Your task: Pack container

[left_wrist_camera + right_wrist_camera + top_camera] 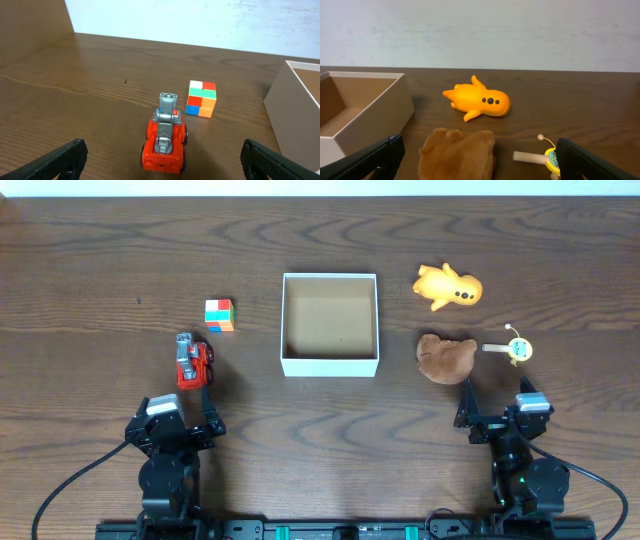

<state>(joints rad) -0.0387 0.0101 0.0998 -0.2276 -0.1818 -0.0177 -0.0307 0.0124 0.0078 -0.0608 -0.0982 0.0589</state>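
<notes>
The container (330,364) is a square white box with a brown inside at the table's middle; its wall shows in the left wrist view (290,115) and the right wrist view (385,110). Nothing lies in it. A red toy car (192,361) (165,140) and a colour cube (219,314) (201,99) lie left of it. An orange toy (448,286) (479,100), a brown plush (445,356) (457,155) and a small wooden toy (511,348) (540,159) lie right of it. My left gripper (178,415) (162,167) is open just short of the car. My right gripper (497,405) (480,165) is open just short of the plush.
The dark wooden table (100,270) reaches a pale wall at the back. Black cables run from both grippers down to the front edge.
</notes>
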